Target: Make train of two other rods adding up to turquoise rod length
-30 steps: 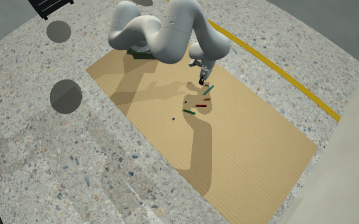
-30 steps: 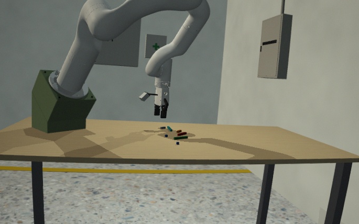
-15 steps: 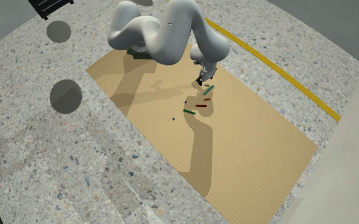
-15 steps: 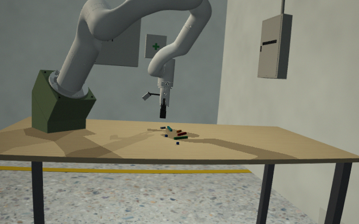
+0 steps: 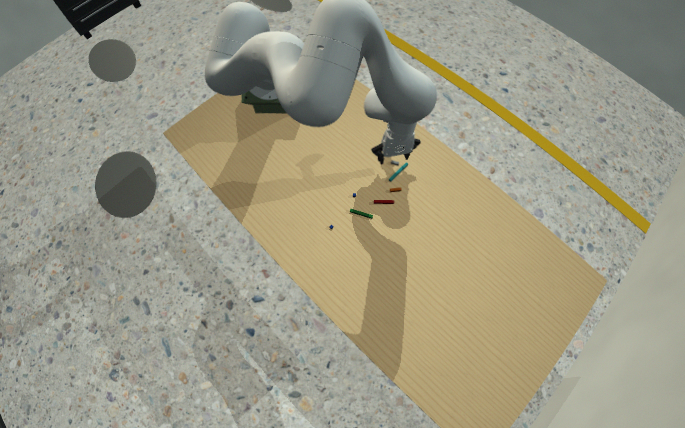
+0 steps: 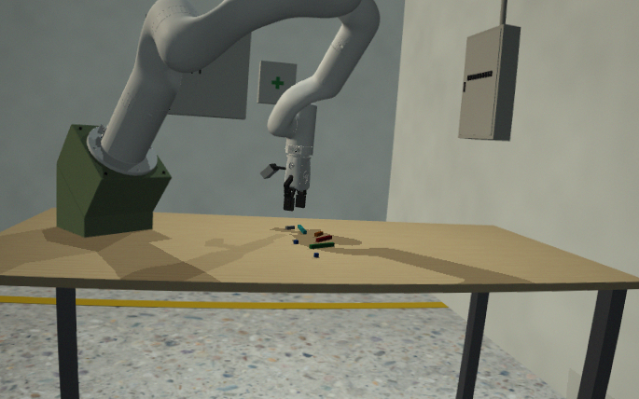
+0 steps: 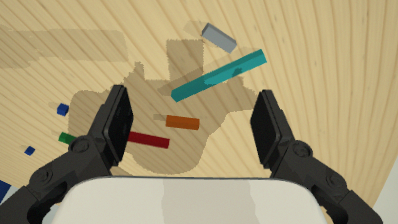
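Note:
The turquoise rod (image 7: pixel 219 75) lies flat on the wooden table; it also shows in the top view (image 5: pixel 398 171) and the exterior view (image 6: pixel 301 228). A short grey rod (image 7: pixel 218 38) lies beside one of its long sides, apart from it. An orange rod (image 7: pixel 182 122), a red rod (image 7: pixel 147 140) and a green rod (image 5: pixel 360 213) lie nearby, each apart from the others. Two small blue rods (image 5: pixel 354 195) (image 5: pixel 331 227) lie farther out. My gripper (image 7: pixel 193 103) (image 6: pixel 294 200) is open and empty, hovering well above the rods, over the orange and turquoise ones.
The arm's green base (image 6: pixel 108 183) stands at the table's far left. The arm's shadow falls across the rods. The table edge (image 6: pixel 312 286) runs along the front in the exterior view.

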Action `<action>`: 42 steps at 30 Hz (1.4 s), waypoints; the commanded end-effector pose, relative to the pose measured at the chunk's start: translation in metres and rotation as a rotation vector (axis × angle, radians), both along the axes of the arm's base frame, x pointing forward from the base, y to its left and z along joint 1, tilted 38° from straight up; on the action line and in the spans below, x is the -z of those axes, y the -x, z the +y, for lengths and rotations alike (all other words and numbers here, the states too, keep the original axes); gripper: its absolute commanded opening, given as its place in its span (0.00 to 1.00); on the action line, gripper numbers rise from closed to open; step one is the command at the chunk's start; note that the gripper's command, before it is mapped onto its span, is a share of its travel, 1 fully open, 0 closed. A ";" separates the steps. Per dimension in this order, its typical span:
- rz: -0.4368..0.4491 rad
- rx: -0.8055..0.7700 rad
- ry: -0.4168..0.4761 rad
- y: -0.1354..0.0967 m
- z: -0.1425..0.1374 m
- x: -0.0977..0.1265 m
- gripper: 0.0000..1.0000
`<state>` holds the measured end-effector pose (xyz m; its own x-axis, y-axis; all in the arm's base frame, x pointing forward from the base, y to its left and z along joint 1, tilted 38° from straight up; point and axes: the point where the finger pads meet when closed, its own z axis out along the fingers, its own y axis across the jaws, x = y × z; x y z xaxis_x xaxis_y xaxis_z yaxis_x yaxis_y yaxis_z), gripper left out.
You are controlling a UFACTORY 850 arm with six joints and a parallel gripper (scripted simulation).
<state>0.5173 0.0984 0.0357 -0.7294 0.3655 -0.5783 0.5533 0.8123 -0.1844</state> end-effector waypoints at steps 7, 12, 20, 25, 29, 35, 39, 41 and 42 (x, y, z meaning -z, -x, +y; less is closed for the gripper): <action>-0.161 0.250 -0.137 -0.010 -0.003 -0.008 1.00; -0.221 0.354 -0.191 -0.014 -0.005 -0.011 1.00; -0.321 0.532 -0.283 -0.020 -0.008 -0.016 1.00; -0.378 0.631 -0.334 -0.024 -0.009 -0.019 1.00; -0.426 0.716 -0.378 -0.027 -0.011 -0.022 1.00; -0.474 0.801 -0.422 -0.030 -0.012 -0.025 1.00; -0.476 0.804 -0.424 -0.030 -0.012 -0.025 1.00; -0.476 0.804 -0.424 -0.030 -0.012 -0.025 1.00; -0.476 0.804 -0.424 -0.030 -0.012 -0.025 1.00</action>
<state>0.5471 0.0859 0.0596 0.0839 0.8845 -0.4589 0.9073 0.1226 0.4022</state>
